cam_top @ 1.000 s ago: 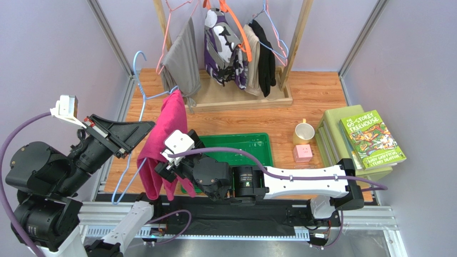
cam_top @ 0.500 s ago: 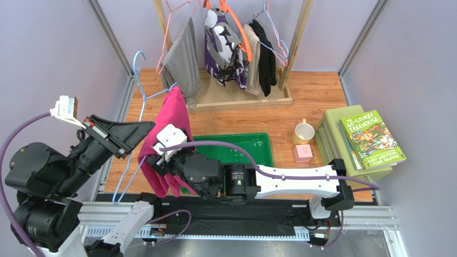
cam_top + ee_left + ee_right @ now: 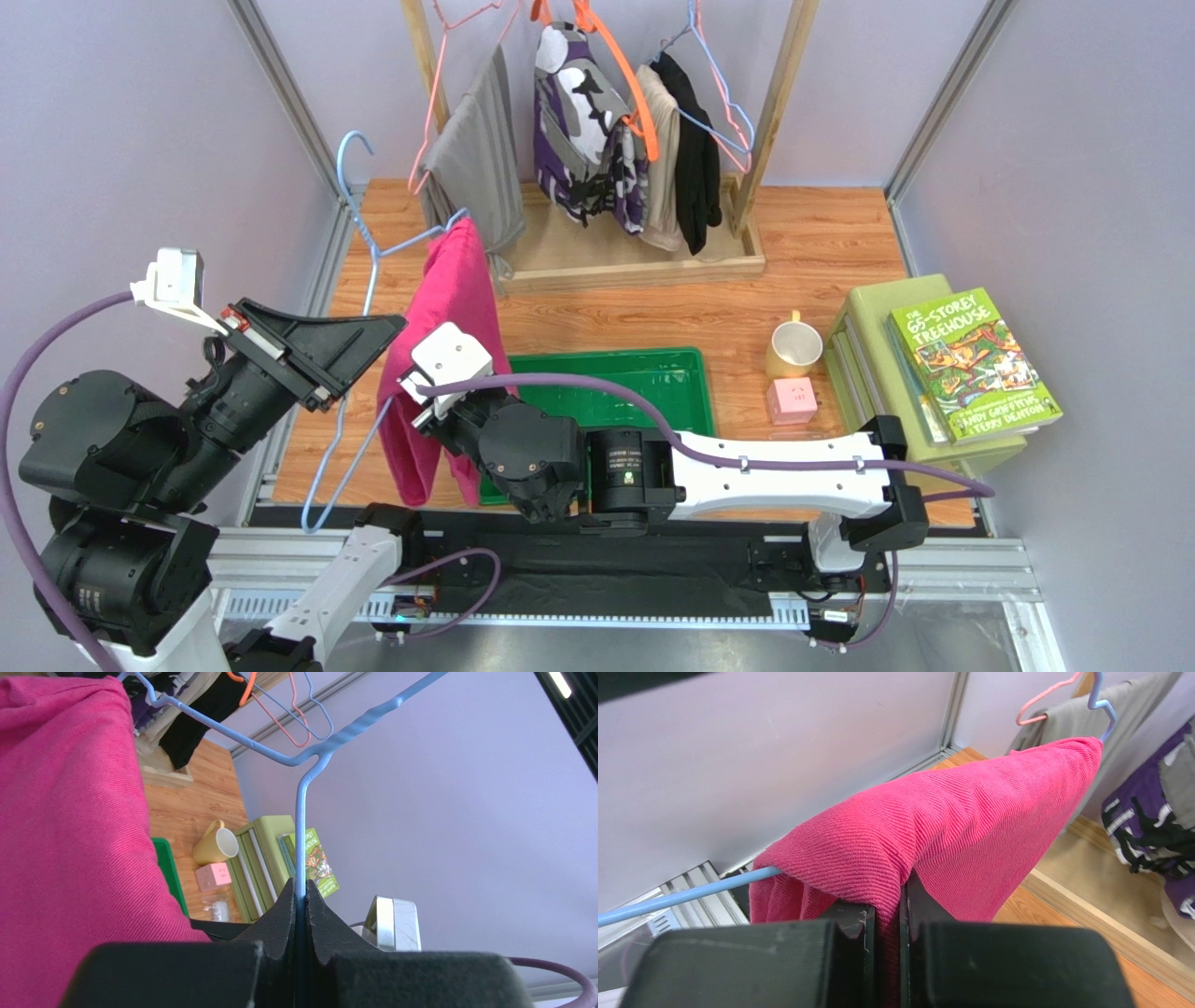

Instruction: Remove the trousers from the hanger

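Observation:
The magenta trousers point(image 3: 452, 329) hang folded over the bar of the light-blue wire hanger point(image 3: 368, 259), held up in the air left of the green tray. My left gripper point(image 3: 382, 340) is shut on the hanger's wire, which runs up from between the fingertips in the left wrist view point(image 3: 302, 833), the trousers point(image 3: 70, 847) to its left. My right gripper point(image 3: 421, 409) is shut on a fold of the trousers point(image 3: 934, 826) just under the hanger bar point(image 3: 682, 896). The pinched fabric fills the narrow gap between the right gripper's point(image 3: 901, 899) fingers.
A green tray point(image 3: 659, 367) lies on the wooden table behind the right arm. A wooden rack point(image 3: 631, 259) at the back holds grey trousers point(image 3: 477, 154), a purple-white garment point(image 3: 586, 133) and dark clothes. A yellow mug point(image 3: 794, 343), pink cube point(image 3: 791, 402) and book point(image 3: 975, 364) sit right.
My right gripper has moved left against the trousers and closed from wide open onto the fabric. The hanger and trousers have shifted slightly; the left gripper has kept its hold.

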Controlling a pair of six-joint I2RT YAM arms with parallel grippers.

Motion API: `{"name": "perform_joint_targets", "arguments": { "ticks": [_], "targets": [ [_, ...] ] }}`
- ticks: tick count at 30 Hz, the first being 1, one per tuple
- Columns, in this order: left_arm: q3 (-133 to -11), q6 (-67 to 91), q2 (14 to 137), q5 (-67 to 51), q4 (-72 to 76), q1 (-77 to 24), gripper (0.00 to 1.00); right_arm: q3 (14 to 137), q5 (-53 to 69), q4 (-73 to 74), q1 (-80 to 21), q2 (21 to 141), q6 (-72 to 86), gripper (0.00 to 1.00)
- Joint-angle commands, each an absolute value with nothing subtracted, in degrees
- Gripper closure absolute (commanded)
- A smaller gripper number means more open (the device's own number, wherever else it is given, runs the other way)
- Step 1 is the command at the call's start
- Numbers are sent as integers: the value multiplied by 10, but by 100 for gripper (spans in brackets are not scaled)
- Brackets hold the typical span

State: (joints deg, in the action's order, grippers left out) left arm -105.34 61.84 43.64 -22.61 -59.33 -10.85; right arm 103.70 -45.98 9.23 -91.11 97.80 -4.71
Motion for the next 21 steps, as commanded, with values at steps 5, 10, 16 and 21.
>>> {"name": "perform_joint_targets", "arguments": {
  "ticks": [5,10,16,21],
  "targets": [
    [-993,530,400,-220,-523,-109,100,1096,-541,149,-904,951,-15,100],
    [-953,487,399,-204,-538,-109,100,1122,-533,197,-905,943,-9,100],
    [-913,457,396,-194,-548,-109,100,1129,-539,211,-906,929,-25,100],
    [-885,447,387,-187,-548,-109,100,1142,-536,195,-906,920,-40,100]
  ]
}}
